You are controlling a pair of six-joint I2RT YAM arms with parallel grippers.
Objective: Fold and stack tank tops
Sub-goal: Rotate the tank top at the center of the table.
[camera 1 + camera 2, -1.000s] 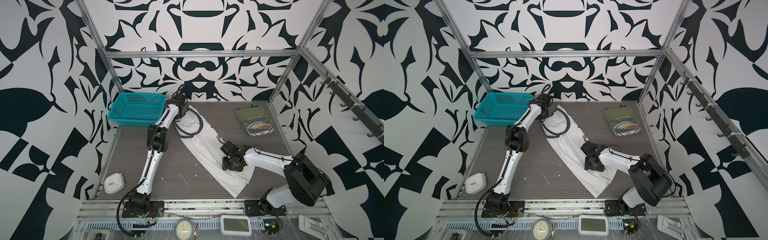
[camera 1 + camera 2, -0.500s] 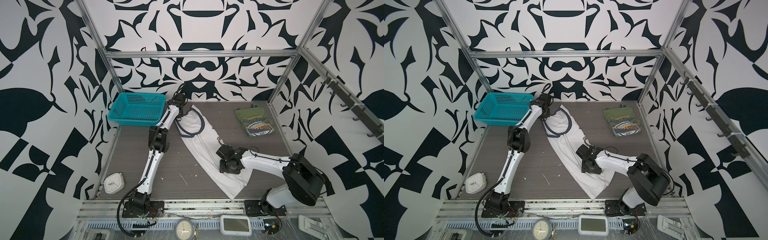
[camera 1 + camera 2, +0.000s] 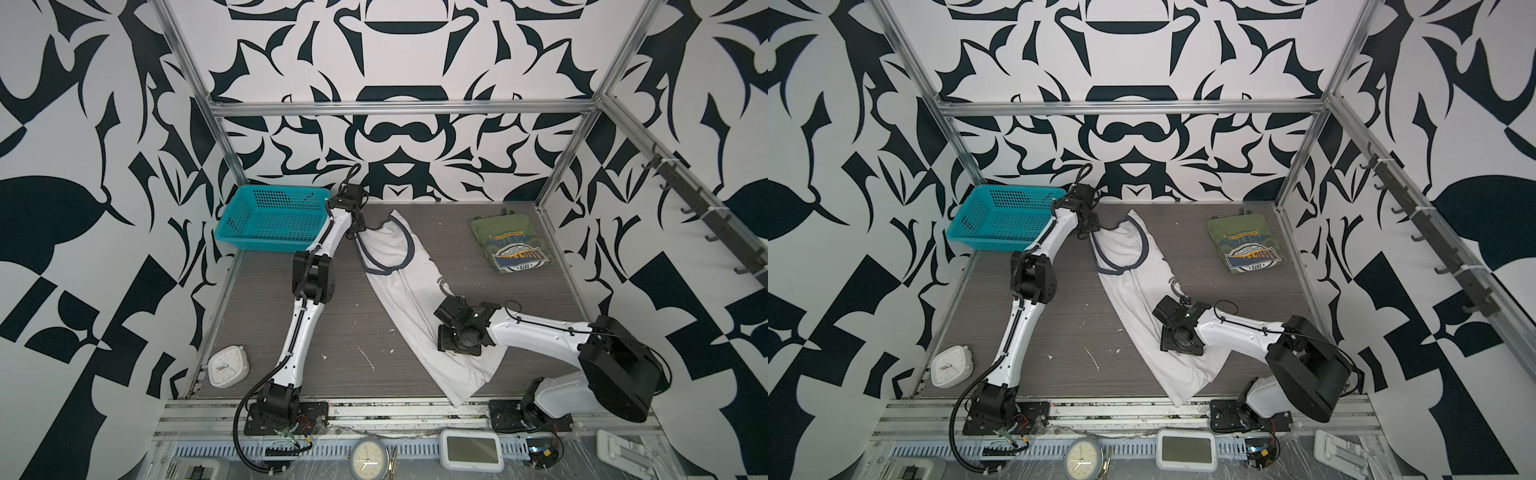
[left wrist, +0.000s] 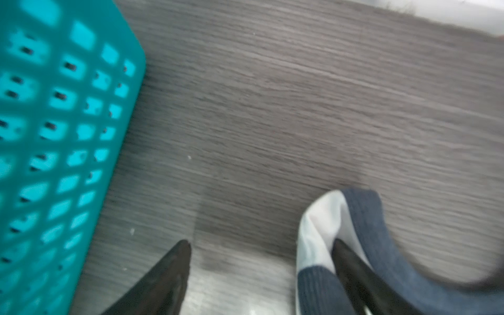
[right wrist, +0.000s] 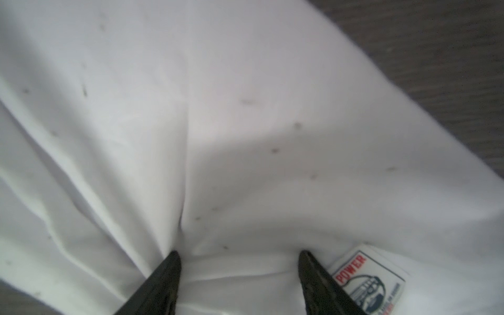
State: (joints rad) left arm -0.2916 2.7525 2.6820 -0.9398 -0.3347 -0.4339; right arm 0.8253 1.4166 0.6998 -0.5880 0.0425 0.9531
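- Judging the feel: the white tank top (image 3: 405,291) looks like light, limp jersey with no stiffness, so it will likely sag, bunch and slide on the table (image 3: 266,324) if pulled from one point.
- Best hold, I think, is the ribbed trim (image 4: 362,212) at the shoulder straps or the hem corners, both arms together, not mid-panel.
- Look: white body, navy trim at neck and armholes, lint specks, creased, lying long and diagonal, not folded square yet.
- Where: mid-table, strap end near the teal basket (image 3: 282,190), hem end at the table's front edge.
- The olive tank top (image 3: 511,245) is folded to a neat rectangle, graphic up, at the back right, well apart from the white one.
- Left gripper (image 4: 261,244): jaws wide apart at the strap end, strap lying against one finger, nothing pinched.
- Right gripper (image 5: 238,255): jaws apart, tips on the white cloth beside a printed label (image 5: 368,275), no cloth clamped.
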